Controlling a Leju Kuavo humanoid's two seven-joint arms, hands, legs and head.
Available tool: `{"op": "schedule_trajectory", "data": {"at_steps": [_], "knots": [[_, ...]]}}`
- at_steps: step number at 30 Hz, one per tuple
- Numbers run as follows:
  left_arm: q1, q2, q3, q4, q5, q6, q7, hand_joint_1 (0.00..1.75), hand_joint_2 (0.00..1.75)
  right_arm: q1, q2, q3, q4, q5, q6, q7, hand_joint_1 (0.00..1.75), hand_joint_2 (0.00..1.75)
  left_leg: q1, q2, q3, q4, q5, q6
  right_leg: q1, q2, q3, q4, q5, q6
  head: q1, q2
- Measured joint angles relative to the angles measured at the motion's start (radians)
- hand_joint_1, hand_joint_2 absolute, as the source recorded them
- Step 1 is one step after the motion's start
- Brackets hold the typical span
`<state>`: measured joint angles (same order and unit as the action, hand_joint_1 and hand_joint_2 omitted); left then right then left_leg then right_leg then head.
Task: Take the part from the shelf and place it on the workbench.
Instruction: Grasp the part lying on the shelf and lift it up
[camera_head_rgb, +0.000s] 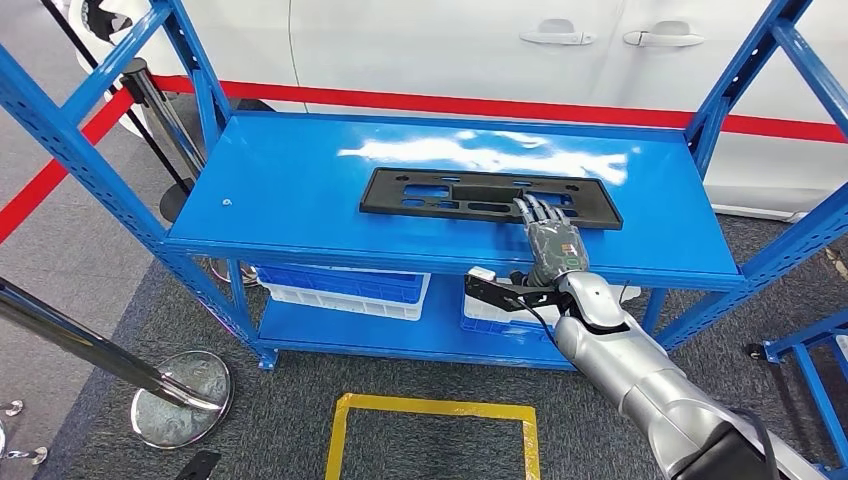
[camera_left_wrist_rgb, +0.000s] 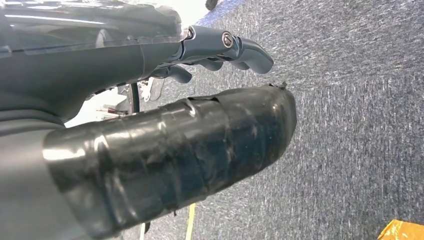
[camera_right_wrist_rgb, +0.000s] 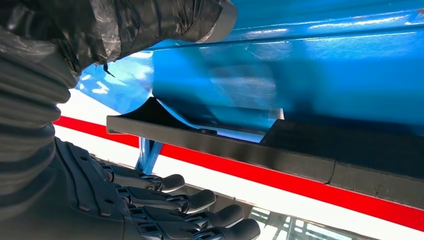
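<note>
Yellow tape (camera_head_rgb: 432, 408) marks a rectangle on the grey carpet nearest the robot, in front of the blue shelf (camera_head_rgb: 300, 190). From the lower right the silver right arm (camera_head_rgb: 640, 370) rises over the shelf's front edge, and the right robot hand (camera_head_rgb: 548, 240) lies flat with its fingers (camera_head_rgb: 535, 210) stretched out straight and slightly apart, reaching onto the near right part of the part (camera_head_rgb: 480, 195), a long flat black plastic panel with several cut-outs. The fingers rest on or just over the panel's near edge; the head view does not settle whether they press it, and nothing is clasped in that hand. In the right wrist view the panel's dark edge (camera_right_wrist_rgb: 225, 145) runs just beyond the extended fingers (camera_right_wrist_rgb: 200, 200). The panel lies lengthwise on the top shelf board, a little right of the middle and closer to the front edge than the back. The left robot hand (camera_left_wrist_rgb: 220, 50) hangs over the carpet, its fingers open with nothing in them. On the lower shelf board sit blue and white bins (camera_head_rgb: 345, 288). Behind the shelf stands a white car body (camera_head_rgb: 450, 50) with door handles.
</note>
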<state>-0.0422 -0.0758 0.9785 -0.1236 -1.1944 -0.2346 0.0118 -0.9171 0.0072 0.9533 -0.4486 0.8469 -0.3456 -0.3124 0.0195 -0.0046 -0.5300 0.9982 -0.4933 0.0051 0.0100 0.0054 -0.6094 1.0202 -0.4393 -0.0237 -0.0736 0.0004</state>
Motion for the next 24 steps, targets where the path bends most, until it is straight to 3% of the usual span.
{"op": "schedule_trajectory", "data": {"at_steps": [24], "knots": [[0.000,0.000,0.000,0.000,-0.008,-0.011,-0.005,0.00,0.00,0.000,0.008,-0.001,0.000,-0.003,-0.002,-0.006,0.00,1.75,0.000,0.000,0.000,0.000,0.000,0.000,0.000,0.000,0.000,0.000,0.000,0.000,0.000,0.000]]}}
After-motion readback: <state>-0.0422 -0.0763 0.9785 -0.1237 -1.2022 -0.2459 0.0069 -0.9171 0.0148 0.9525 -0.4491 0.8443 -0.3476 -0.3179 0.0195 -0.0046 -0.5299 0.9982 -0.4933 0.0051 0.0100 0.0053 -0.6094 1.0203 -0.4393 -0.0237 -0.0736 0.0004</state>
